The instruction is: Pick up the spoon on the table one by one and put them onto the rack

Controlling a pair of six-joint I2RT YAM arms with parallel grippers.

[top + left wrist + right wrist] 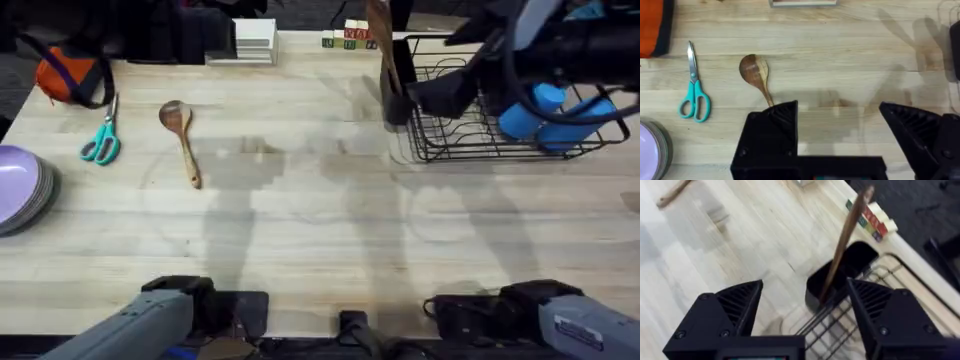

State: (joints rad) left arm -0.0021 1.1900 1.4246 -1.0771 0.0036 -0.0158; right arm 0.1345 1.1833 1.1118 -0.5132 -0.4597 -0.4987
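My right hand (805,312) is up over the far right corner, fingers spread wide with nothing between them, and from its wrist view one spoon (845,245) stands just beyond the gap, its head leaning up out of the black utensil holder (840,277) on the near-left end of the rack (500,130). The handle of that spoon is sunk inside the holder, and overhead my own arm hangs large and blurred across the rack, covering a good part of the wires and the blue item (545,110) sitting in it. My left hand (837,130) is high at the far left, also spread and empty; its dark fingers cut off the near end of the other spoon (757,77), so in its wrist view I see the round bowl and only a stretch of handle. Overhead that spoon lies whole and flat on the surface (320,220), left of centre, bowl toward the far side, handle pointing near, well apart from the rack. Teal scissors (102,135) lie to its left, an orange and black object (65,75) beyond them, and purple plates (22,190) are cut off at the left edge. Small coloured blocks (345,38) sit at the far edge, too small to read.
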